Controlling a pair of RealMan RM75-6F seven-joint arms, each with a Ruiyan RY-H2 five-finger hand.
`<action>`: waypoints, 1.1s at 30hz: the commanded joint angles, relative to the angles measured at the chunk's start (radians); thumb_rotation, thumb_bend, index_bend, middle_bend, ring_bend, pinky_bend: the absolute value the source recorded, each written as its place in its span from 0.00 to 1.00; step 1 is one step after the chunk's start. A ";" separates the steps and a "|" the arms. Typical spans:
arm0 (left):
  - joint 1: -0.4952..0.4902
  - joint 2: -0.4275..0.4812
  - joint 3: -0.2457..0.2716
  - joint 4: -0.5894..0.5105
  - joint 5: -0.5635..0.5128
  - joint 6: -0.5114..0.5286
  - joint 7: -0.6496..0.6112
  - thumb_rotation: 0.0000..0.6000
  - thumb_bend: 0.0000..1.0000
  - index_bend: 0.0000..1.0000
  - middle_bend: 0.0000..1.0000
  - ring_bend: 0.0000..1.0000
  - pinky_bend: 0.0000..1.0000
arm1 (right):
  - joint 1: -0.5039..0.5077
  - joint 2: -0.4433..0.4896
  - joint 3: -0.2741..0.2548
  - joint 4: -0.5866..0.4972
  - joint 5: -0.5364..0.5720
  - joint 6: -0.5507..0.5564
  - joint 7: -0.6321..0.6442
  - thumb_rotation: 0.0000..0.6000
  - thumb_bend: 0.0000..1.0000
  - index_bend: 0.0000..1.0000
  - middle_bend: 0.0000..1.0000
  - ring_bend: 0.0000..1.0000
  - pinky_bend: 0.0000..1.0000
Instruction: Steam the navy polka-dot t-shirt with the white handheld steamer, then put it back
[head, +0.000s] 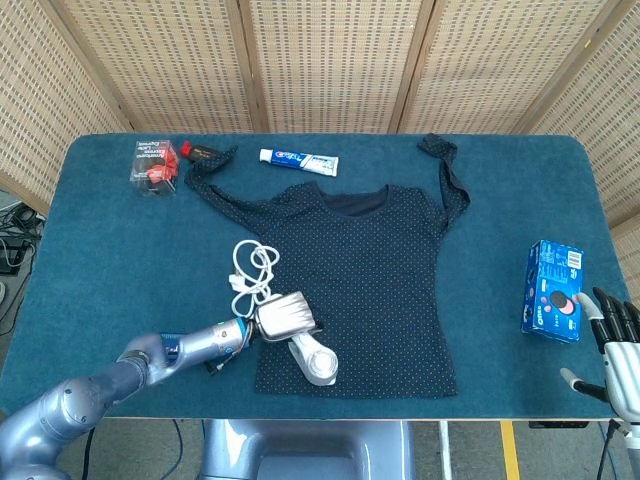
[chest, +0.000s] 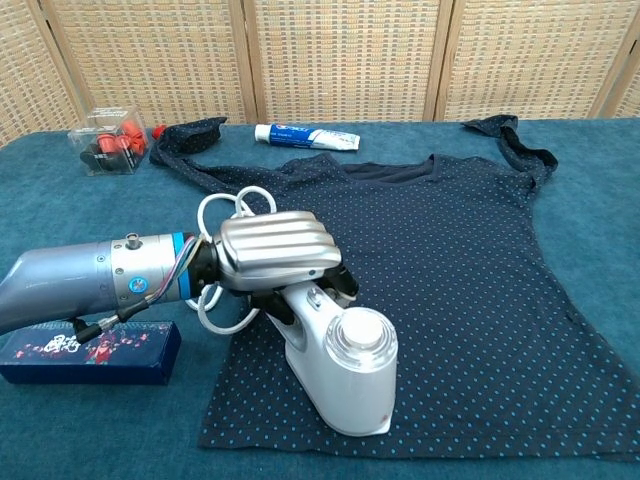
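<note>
The navy polka-dot t-shirt (head: 370, 270) (chest: 470, 290) lies flat in the middle of the blue table, sleeves spread to the back. My left hand (head: 284, 318) (chest: 276, 253) grips the handle of the white handheld steamer (head: 315, 362) (chest: 345, 375), whose head rests on the shirt's lower left hem. The steamer's white cord (head: 252, 270) (chest: 225, 215) coils just left of the shirt. My right hand (head: 618, 350) hangs open off the table's right front corner, seen only in the head view.
A toothpaste tube (head: 298, 160) (chest: 306, 136) and a clear box of red items (head: 154, 163) (chest: 105, 139) lie at the back. A blue box (head: 553, 290) sits at the right. A dark flat box (chest: 90, 351) lies under my left forearm.
</note>
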 joint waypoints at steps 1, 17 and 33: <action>-0.006 -0.002 0.006 -0.004 0.017 0.014 0.017 1.00 0.74 1.00 0.87 0.77 0.85 | -0.001 0.001 0.000 0.000 0.000 0.001 0.000 1.00 0.00 0.03 0.00 0.00 0.00; 0.027 -0.061 0.004 0.166 -0.008 -0.028 0.003 1.00 0.74 1.00 0.87 0.77 0.85 | -0.001 0.002 -0.001 -0.001 -0.002 0.000 0.004 1.00 0.00 0.03 0.00 0.00 0.00; 0.065 -0.081 -0.013 0.348 -0.051 -0.032 -0.094 1.00 0.74 1.00 0.87 0.77 0.85 | 0.003 -0.002 -0.002 -0.003 -0.002 -0.008 -0.007 1.00 0.00 0.03 0.00 0.00 0.00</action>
